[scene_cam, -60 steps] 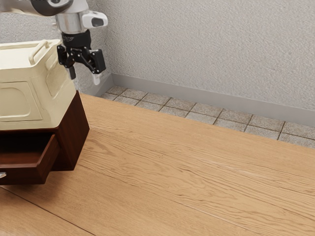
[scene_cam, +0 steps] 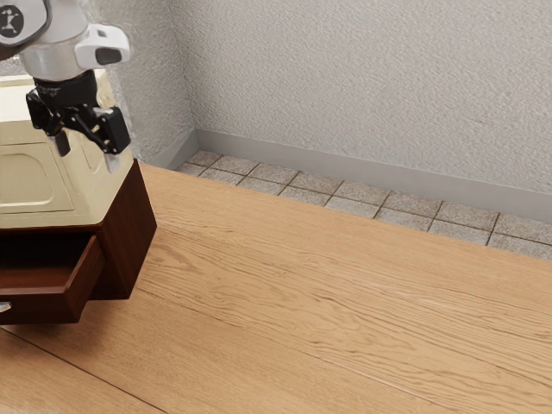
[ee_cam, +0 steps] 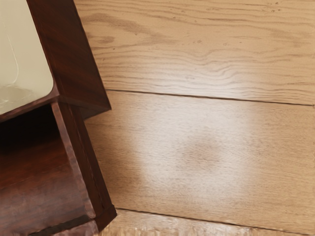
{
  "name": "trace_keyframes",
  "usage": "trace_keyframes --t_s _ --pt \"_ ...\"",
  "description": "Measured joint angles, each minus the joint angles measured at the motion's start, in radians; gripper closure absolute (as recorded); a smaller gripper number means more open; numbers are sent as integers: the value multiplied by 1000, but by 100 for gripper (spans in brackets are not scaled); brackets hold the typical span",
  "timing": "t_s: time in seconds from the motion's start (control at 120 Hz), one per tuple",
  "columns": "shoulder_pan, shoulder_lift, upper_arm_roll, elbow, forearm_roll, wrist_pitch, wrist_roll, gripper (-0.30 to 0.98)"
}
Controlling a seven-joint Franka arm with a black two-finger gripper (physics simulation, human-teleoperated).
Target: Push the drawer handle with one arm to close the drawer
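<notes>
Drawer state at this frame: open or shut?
Open: the drawer juts out from the dark wooden cabinet, its interior exposed in both views.

The table (scene_cam: 345,302) is pale, grained wood with a soft sheen (almost satin in the wrist view). Cabinet (scene_cam: 132,237) and drawer (scene_cam: 43,308) look like smooth, dark, lightly polished wood; the handle (scene_cam: 5,307), shiny metal. The box (scene_cam: 30,177) seems smooth plastic, the wall (scene_cam: 362,86) rough plaster, the tiles (scene_cam: 310,182) matt stone.
</notes>
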Motion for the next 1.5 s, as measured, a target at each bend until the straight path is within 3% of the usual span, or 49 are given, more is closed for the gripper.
trace_keyframes --t_s 0.217,0.375,0.8,0.983,1.042,1.267,1.5 --pt "-2 -438 150 -447 -61 -17 -5 0" --pt "58 -560 236 -641 -20 17 -7 0" --pt "226 -565 446 -904 233 309 20 0" --pt "229 -463 544 -911 320 413 56 1" --pt "228 -452 550 -910 336 437 66 8" --pt "239 -444 553 -912 358 486 91 55" --pt "237 -376 552 -901 352 515 101 72"
